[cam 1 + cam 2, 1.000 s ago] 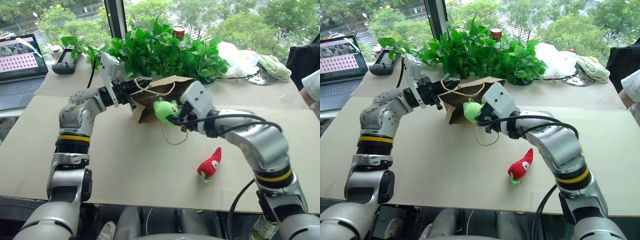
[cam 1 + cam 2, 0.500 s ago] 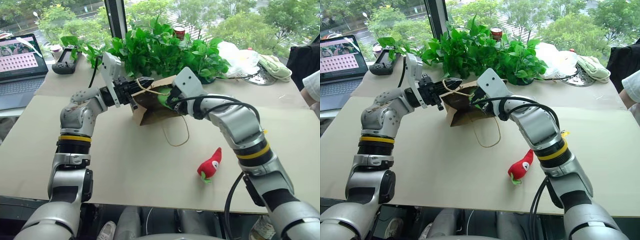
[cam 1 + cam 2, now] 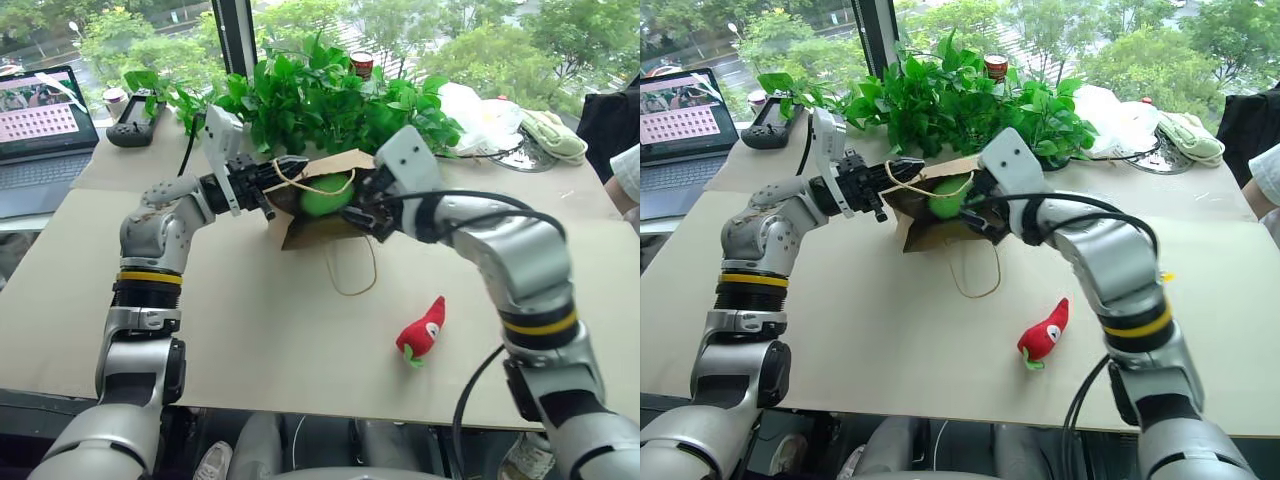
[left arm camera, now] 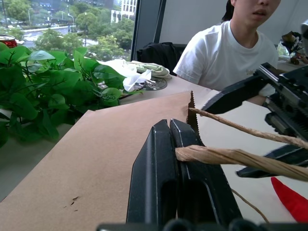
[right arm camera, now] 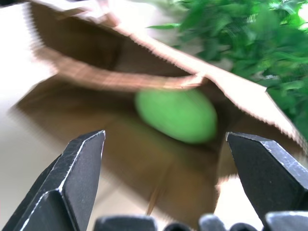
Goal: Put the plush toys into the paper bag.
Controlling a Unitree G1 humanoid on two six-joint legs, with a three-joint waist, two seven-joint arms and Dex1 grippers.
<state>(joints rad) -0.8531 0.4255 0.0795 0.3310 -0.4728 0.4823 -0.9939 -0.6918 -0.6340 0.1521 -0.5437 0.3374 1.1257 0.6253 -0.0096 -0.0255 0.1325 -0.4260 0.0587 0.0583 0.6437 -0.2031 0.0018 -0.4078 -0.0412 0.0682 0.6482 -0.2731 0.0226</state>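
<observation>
The brown paper bag (image 3: 320, 228) lies on its side on the table, mouth held up. My left gripper (image 3: 285, 168) is shut on its twisted-cord handle (image 4: 231, 156). Inside the bag's mouth rests the round green plush toy (image 5: 175, 114), also seen from above (image 3: 325, 195). My right gripper (image 3: 358, 210) hovers open just outside the mouth, nothing between its fingers (image 5: 79, 163). Nearer the front edge, to the right, the red chili plush toy (image 3: 420, 330) lies on the table, apart from both grippers.
Leafy plants (image 3: 330, 100) stand right behind the bag. A laptop (image 3: 40, 130) and a black controller (image 3: 135, 120) sit at the back left, a white plastic bag (image 3: 480, 115) at the back right. A person in a white shirt (image 4: 231, 48) sits at the right side.
My right gripper carried the green toy into the bag's mouth, opened, and drew back a little to the right. The toy stays in the bag. The left gripper has not moved.
</observation>
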